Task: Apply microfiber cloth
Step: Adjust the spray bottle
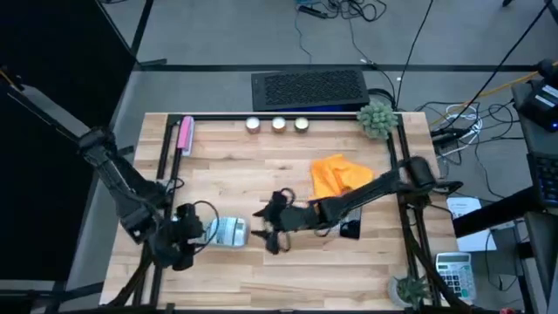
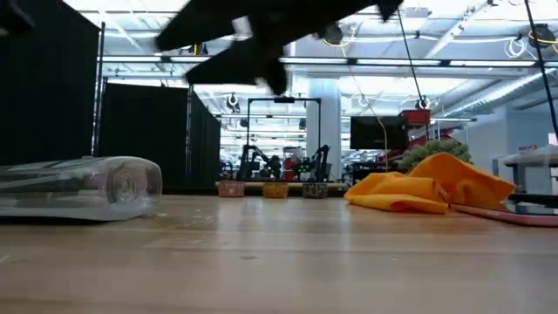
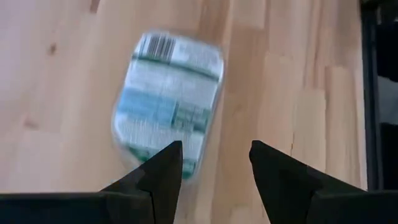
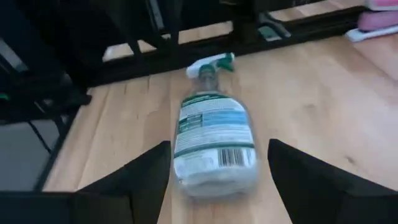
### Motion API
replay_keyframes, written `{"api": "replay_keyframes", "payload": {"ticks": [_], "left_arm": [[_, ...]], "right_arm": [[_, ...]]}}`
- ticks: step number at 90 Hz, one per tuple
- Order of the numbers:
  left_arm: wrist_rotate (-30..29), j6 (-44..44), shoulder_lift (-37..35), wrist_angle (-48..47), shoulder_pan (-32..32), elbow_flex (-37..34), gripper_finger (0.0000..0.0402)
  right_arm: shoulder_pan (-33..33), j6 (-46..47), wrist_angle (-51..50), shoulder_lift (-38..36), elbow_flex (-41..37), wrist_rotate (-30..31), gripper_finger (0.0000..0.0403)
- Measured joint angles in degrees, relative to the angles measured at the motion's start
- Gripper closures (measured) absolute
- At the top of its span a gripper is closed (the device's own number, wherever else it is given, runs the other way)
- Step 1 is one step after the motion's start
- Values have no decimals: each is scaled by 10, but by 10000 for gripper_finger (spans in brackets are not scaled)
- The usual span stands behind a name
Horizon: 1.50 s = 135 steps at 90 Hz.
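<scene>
The right gripper hangs above the middle of the table with its two fingers spread wide and nothing between them, pointed toward a clear spray bottle that lies on its side just beyond its tips. From that arm's wrist the bottle shows base first, its white and green trigger head at the far end. The left gripper sits at the bottle's other end, near the table's left front corner, fingers also parted and empty, with the bottle's label just ahead of them. The orange cloth lies bunched in a loose heap behind the right gripper, toward the right side of the table and back along that arm, well apart from the open fingers and touched by neither gripper. Seen from table height the cloth is a soft rumpled mound to the right, the bottle flat at the left. A black phone lies partly under the right arm, near the cloth. A pink stick rests at the far left edge, and three small cups stand in a row along the far edge beside a small green plant.
</scene>
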Motion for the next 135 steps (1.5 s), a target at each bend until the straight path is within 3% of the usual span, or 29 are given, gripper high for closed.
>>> {"api": "replay_keyframes", "payload": {"ticks": [15, 26, 67, 97, 135], "left_arm": [[-1, -49, 4, 14, -28, -50, 230], [-3, -74, 4, 38, -38, -78, 230], [-38, -86, 4, 59, -51, -81, 230], [-97, -65, 5, 59, -45, -81, 230], [-81, -55, 5, 35, -38, -77, 230]], "right_arm": [[-5, -26, -75, 101, 120, -2, 156], [-9, -26, -203, 137, 178, -2, 156], [48, 83, -494, 103, 196, 10, 156], [100, 161, -529, 79, 191, 55, 156], [152, 230, -580, 6, 191, 93, 156]]}}
